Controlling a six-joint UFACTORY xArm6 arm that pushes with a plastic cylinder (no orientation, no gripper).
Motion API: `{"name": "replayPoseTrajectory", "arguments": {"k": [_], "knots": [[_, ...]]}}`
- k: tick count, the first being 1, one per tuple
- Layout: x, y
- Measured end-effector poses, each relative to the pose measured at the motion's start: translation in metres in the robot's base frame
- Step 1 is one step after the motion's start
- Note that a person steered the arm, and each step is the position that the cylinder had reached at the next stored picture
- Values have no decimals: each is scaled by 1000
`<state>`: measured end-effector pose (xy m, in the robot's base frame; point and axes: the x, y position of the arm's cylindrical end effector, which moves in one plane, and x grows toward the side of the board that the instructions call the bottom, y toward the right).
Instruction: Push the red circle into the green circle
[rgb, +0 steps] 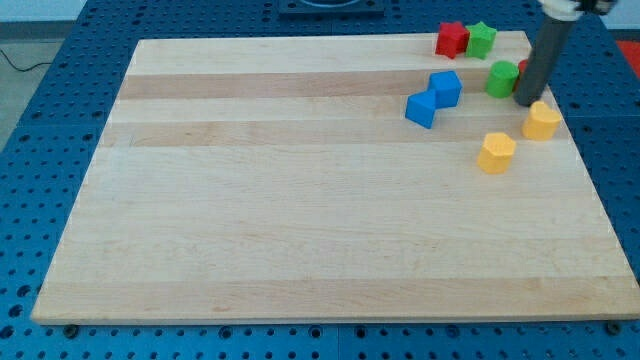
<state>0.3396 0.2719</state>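
The green circle (502, 78) sits near the board's top right. Only a sliver of a red block (522, 67), apparently the red circle, shows just right of it; the rest is hidden behind my dark rod. The two look touching or nearly so. My tip (527, 101) rests on the board at the green circle's lower right, just above a yellow block (541, 121).
A red star (452, 40) and a green star (482, 38) stand side by side at the board's top edge. Two blue blocks (445, 88) (421, 108) lie left of the green circle. A second yellow block (496, 152) lies below. The board's right edge (575, 140) is close.
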Motion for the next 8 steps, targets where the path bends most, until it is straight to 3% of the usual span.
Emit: {"name": "replayPoseTrajectory", "arguments": {"k": [2, 4, 6, 8], "knots": [[-21, 49], [-68, 2], [-36, 73], [-28, 28]]}}
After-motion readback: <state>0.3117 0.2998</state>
